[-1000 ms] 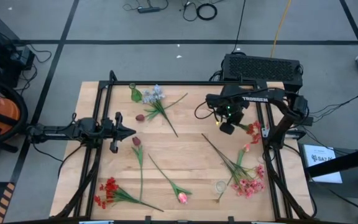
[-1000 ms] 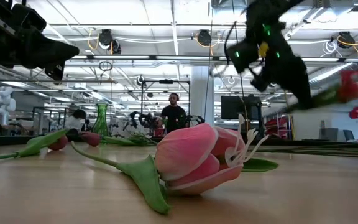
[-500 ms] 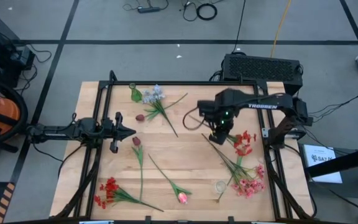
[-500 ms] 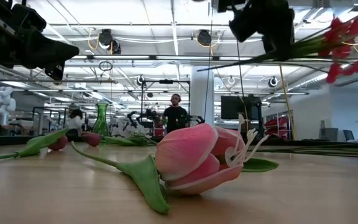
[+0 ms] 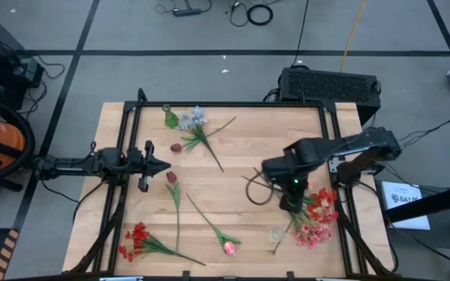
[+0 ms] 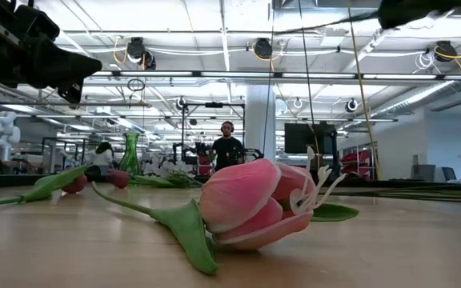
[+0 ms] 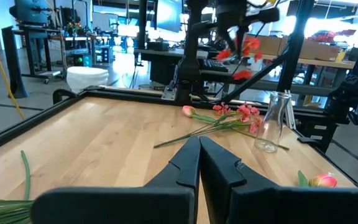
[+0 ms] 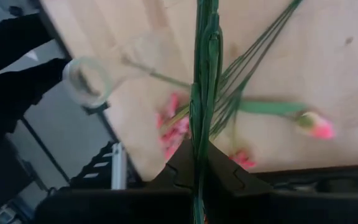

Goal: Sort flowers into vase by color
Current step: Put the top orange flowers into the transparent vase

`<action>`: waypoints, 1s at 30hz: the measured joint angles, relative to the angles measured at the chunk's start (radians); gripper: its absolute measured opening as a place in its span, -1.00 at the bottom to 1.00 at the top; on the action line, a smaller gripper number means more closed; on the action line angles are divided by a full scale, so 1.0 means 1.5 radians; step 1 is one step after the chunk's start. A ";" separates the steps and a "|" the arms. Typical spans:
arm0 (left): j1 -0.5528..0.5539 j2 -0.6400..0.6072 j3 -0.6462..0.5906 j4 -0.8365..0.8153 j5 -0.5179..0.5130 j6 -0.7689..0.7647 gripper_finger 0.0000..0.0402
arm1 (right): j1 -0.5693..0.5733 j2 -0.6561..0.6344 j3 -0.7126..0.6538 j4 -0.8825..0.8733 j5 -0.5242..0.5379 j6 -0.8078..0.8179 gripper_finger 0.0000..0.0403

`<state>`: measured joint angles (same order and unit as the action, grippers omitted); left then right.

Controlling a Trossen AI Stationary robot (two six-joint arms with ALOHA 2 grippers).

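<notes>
My right gripper (image 5: 291, 203) hangs over the table's right part, shut on a red flower sprig (image 5: 323, 203) above the pink cluster (image 5: 311, 232). A clear glass vase (image 5: 277, 233) stands just nearer, and a green vase (image 5: 170, 118) stands at the far left. On the boards lie a white-blue sprig (image 5: 194, 119), two dark red tulips (image 5: 172, 177), a pink tulip (image 5: 229, 248) and a red cluster (image 5: 135, 237). My left gripper (image 5: 165, 165) waits shut at the left edge, above the table. My right gripper pinches the red sprig's bundled green stems (image 8: 197, 134) between its two fingers, coming steeply from above. The stems run through the gap (image 8: 199, 163) and onward past the fingers. The sprig is lifted clear of the table, with its red blossoms (image 7: 244, 48) out to one side.
Black frame rails (image 5: 336, 168) run along the table's edges. Long stems of the pink cluster (image 8: 260, 56) and a pink tulip bud (image 8: 316, 126) lie under the right gripper. The table's middle (image 5: 225, 187) is bare wood.
My right gripper has swung from the table's far right toward its near edge and risen, rolling about its own line, still shut on the red sprig. The sprig has gone up with it, out of the low view's top, its blossoms now over the pink cluster.
</notes>
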<state>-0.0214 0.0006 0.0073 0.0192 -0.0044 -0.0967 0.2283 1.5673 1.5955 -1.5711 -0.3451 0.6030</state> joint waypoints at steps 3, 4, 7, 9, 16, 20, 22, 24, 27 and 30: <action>0.000 0.000 0.000 0.000 0.000 0.000 -0.92 | 0.027 -0.025 0.000 0.000 -0.002 0.043 -1.00; 0.000 0.000 0.000 0.000 0.000 0.000 -0.92 | 0.036 -0.031 0.000 0.000 -0.002 0.056 -1.00; 0.000 0.000 0.000 0.000 0.000 0.000 -0.92 | 0.055 -0.044 0.000 0.000 -0.002 0.085 -1.00; 0.000 0.000 0.000 0.000 0.000 0.000 -0.92 | 0.062 -0.048 0.000 0.000 -0.001 0.093 -1.00; 0.000 0.000 0.000 0.000 0.000 0.000 -0.92 | 0.027 -0.031 0.000 0.000 0.056 0.039 -1.00; 0.000 0.000 0.000 0.000 0.000 0.000 -0.92 | -0.023 -0.004 0.000 0.000 0.078 -0.022 -1.00; 0.000 0.000 0.000 0.000 0.000 0.000 -0.92 | -0.044 0.016 0.000 0.000 0.111 -0.084 -1.00; 0.000 0.000 0.000 0.000 0.000 0.000 -0.92 | -0.061 0.042 0.000 0.000 0.148 -0.171 -1.00; 0.000 0.000 0.000 0.000 0.000 0.000 -0.92 | -0.071 0.086 0.000 0.000 0.221 -0.309 -1.00; 0.000 0.000 0.000 0.000 0.000 0.000 -0.92 | -0.074 0.137 0.000 0.016 0.284 -0.464 -1.00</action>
<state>-0.0213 0.0010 0.0071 0.0189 -0.0044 -0.0969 0.1177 1.7724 1.5955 -1.5473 0.0817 -0.0930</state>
